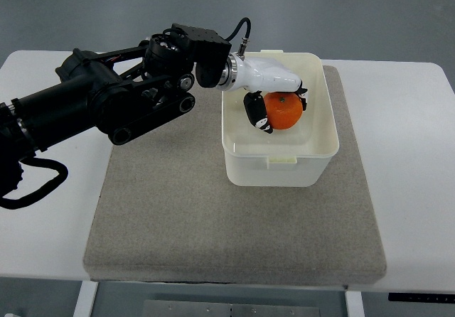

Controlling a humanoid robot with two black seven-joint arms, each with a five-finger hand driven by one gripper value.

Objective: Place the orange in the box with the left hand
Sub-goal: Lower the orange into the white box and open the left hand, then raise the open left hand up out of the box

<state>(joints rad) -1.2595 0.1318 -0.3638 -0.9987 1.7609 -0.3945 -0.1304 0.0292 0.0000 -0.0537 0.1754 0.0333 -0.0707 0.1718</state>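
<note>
A white table (405,189) stands on a grey floor, with a grey felt mat (178,217) laid across most of its top. Toward the far right part of the mat sits the landmark here: a cream plastic box (281,171), open at the top. An orange (283,111) is inside the box's opening, near its middle, and it appears to be held above the floor of the box, not resting on it. The left hand (274,97), white with black fingertips, is wrapped around the orange, fingers curled over both sides of it. Its black arm (92,107) reaches in from the left of the box, crossing the mat's far left corner. The right hand is out of sight. Judging from this, the risk is a clumsy release: the orange could drop and bounce, or the withdrawing fingers could catch the box's left wall and drag or tip it.
</note>
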